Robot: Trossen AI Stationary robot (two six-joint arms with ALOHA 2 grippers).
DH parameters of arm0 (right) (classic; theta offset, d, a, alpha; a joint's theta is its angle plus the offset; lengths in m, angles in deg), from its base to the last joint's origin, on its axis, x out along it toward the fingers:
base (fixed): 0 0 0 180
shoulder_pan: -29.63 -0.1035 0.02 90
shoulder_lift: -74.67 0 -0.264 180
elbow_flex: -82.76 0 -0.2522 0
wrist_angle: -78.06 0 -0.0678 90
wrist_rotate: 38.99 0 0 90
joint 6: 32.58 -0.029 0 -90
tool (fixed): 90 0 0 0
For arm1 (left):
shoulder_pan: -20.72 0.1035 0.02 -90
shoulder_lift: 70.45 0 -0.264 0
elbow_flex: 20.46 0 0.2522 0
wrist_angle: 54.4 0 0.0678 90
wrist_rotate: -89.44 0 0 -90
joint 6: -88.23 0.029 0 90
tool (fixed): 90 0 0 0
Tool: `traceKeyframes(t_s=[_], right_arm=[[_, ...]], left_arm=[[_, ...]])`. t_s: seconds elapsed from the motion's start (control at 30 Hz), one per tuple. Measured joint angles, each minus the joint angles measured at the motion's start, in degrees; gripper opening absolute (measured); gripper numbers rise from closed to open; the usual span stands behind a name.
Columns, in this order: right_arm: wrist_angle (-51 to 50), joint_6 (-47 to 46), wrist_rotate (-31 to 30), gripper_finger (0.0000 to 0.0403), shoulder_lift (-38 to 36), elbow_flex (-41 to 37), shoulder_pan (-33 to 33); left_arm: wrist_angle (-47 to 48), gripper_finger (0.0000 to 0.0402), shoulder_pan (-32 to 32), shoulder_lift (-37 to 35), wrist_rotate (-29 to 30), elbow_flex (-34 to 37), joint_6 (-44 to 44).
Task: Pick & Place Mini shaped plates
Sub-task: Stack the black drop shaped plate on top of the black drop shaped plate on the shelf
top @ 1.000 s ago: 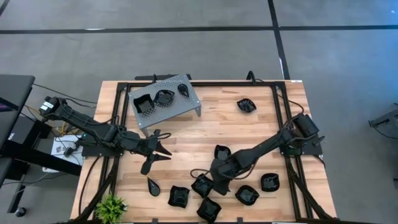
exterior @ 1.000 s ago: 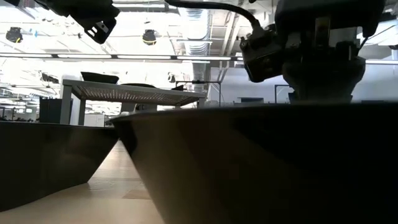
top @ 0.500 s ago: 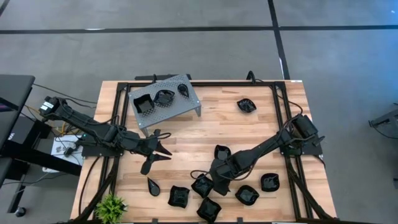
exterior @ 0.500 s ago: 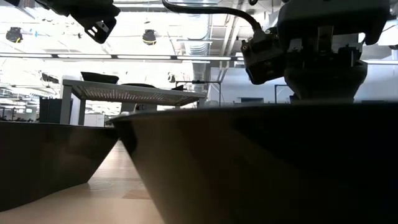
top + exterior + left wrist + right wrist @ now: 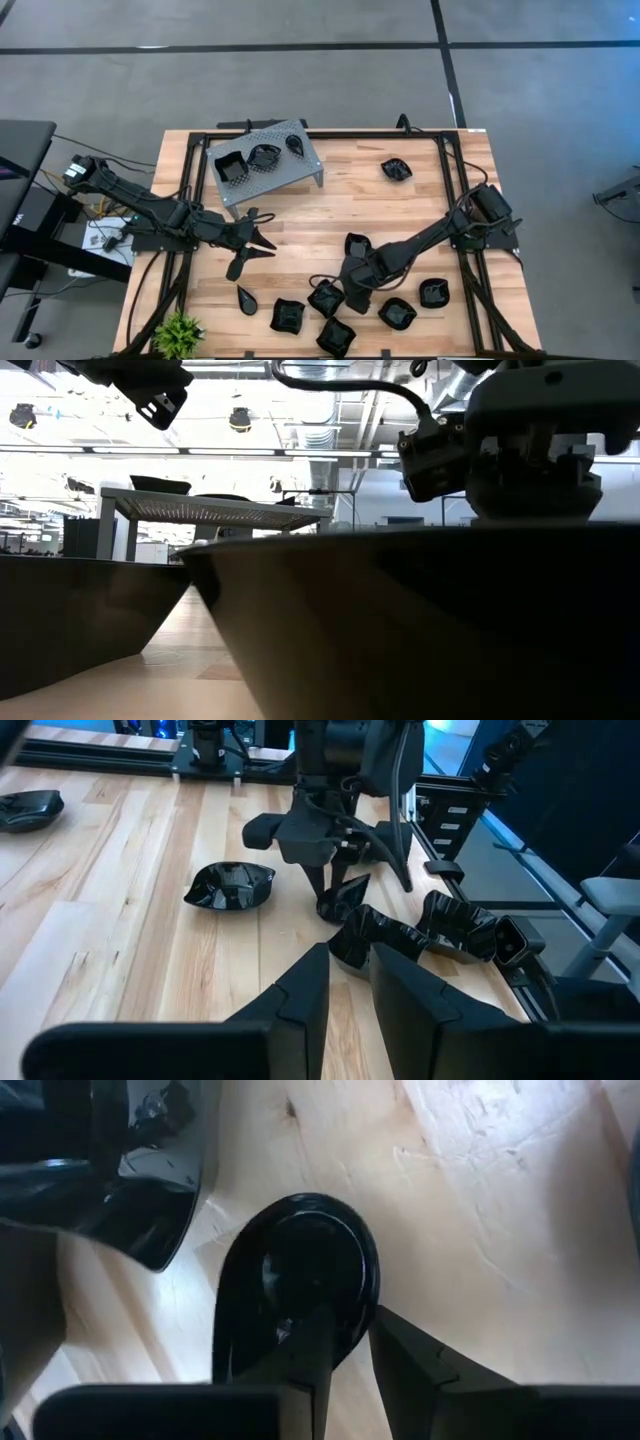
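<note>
Small glossy black mini plates lie scattered on the wooden table, several in a cluster near the near edge (image 5: 335, 335). Three more sit on the grey perforated tray (image 5: 290, 172) at the far left. My right gripper (image 5: 350, 290) stands over the cluster, pointing down, closing on a teardrop plate (image 5: 300, 1270). The left wrist view shows this gripper (image 5: 330, 890) and its plate (image 5: 345, 900) from the side. My left gripper (image 5: 268, 246) hovers left of centre with its fingers close together, holding nothing. A teardrop plate (image 5: 230, 885) lies flat between it and the near edge. My right gripper is closing on the rim of its teardrop plate. One finger (image 5: 315, 1340) is over the plate's hollow and the other (image 5: 410, 1350) is outside the rim. The fingers come from above, pointing down. In the left wrist view the plate is tilted, its lower edge (image 5: 335, 915) at the table.
Single plates lie at the far right (image 5: 397, 170), at centre (image 5: 357, 243) and near the near-left corner (image 5: 246, 298). A small green plant (image 5: 180, 330) stands at the near-left corner. Black rails (image 5: 450, 180) frame the table. Big dark plates (image 5: 420, 620) fill the foreground of the low view.
My right gripper has shifted slightly down in the low view, closing on the plate. My left arm has kept still.
</note>
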Motion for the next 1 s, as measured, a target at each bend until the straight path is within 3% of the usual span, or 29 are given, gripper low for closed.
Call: traceKeyframes(t_s=[0.27, 0.43, 0.57, 0.8, 0.93, 1.0], right_arm=[[-0.22, 2.72, 0.15, 0.0008, 0.03, -0.05, 0.52], [-1.11, 4.22, 1.31, 0.0013, 0.11, 2.49, 1.22], [-8.97, 10.66, 0.29, 0.0004, -0.52, 9.42, 2.96], [-24.76, 27.33, -13.92, 0.0009, -0.52, 24.98, 9.71], [-23.95, 31.4, -26.75, 0.0003, -0.56, 32.48, 15.63], [-21.9, 31.44, -30.01, 0.0002, -0.57, 35.16, 19.28]], left_arm=[[-0.02, 0.0078, 0.0, 0.0, 0.0, 0.0, -0.22], [-0.12, 0.0078, 0.0, 0.0, 0.0, 0.0, -0.22], [-0.27, 0.0078, 0.0, 0.02, 0.0, 0.0, -0.22], [-0.44, 0.0078, 0.0, 0.02, -0.02, 0.0, -0.11], [-0.44, 0.0078, 0.0, 0.02, 0.0, 0.0, 0.02], [-0.44, 0.0078, 0.0, 0.02, 0.0, 0.0, 0.02]])
